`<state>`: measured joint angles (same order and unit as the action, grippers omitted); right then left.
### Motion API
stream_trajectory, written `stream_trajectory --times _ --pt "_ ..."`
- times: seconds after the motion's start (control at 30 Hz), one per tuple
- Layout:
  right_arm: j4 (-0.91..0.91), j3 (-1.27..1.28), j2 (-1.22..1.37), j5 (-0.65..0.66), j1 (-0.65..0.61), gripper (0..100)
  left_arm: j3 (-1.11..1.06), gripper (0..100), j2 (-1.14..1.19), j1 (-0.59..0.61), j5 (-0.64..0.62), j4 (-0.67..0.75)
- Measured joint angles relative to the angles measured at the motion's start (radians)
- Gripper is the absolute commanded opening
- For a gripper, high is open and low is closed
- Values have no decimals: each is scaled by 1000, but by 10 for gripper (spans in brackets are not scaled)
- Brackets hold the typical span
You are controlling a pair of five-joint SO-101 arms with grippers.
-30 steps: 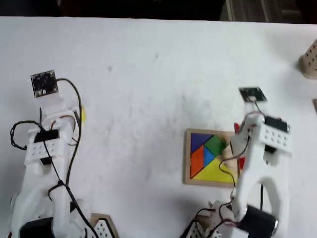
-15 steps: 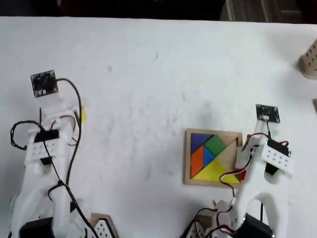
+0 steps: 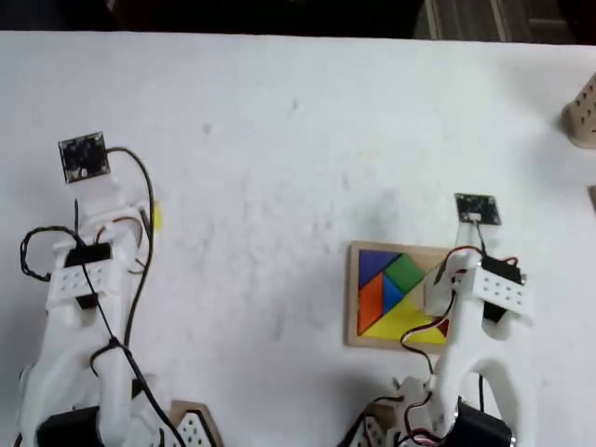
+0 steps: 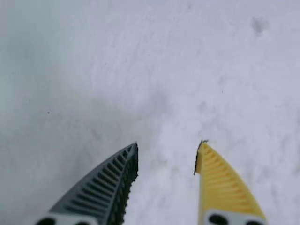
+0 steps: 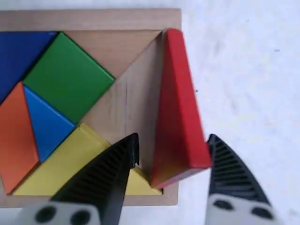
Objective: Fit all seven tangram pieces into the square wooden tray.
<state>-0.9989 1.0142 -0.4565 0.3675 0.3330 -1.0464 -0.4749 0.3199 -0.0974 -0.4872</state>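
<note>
Square wooden tray (image 3: 352,307) sits flat on the white bench (image 3: 279,140), right of centre and towards the near edge, partly under the right arm (image 3: 484,307).

Pieces lying flat in the tray:
- large blue triangle (image 5: 23,51) in the far-left corner
- green square (image 5: 68,77) set on its point, just right of it
- orange parallelogram (image 5: 16,140) against the left rim
- small blue triangle (image 5: 47,124) between the orange parallelogram and the green square
- yellow triangle (image 5: 79,159) along the near rim

Right of the green square, bare tray floor shows as a triangle.

Red triangle (image 5: 176,103) is not seated. It is tilted, with its right side up on the tray's right rim and its left edge down in the bare area.

Right end effector (image 5: 172,140) is open and straddles the near end of the red triangle. The right finger looks to be at the piece's corner. The left finger stands apart from it, over the yellow triangle, with bare wood between.

Left arm (image 3: 84,270) is at the left side of the bench, well apart from the tray. Left end effector (image 4: 166,145) is open, a clear gap between its dark and yellow fingers, holding nothing, over bare bench.

A pale wooden object (image 3: 582,116) sits at the far right edge.
</note>
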Motion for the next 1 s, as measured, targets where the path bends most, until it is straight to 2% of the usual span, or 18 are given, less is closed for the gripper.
stream_trajectory --times 0.5,0.77,0.87,1.0 --pt "-152 -80 0 38 -172 255 0 226 0 0 0 0" --pt "-276 -207 0 38 -196 253 0 226 0 0 0 0" --pt "-321 -249 0 38 -196 189 0 226 0 0 0 0" --pt "-333 -256 0 38 -239 3 0 226 0 0 0 0"
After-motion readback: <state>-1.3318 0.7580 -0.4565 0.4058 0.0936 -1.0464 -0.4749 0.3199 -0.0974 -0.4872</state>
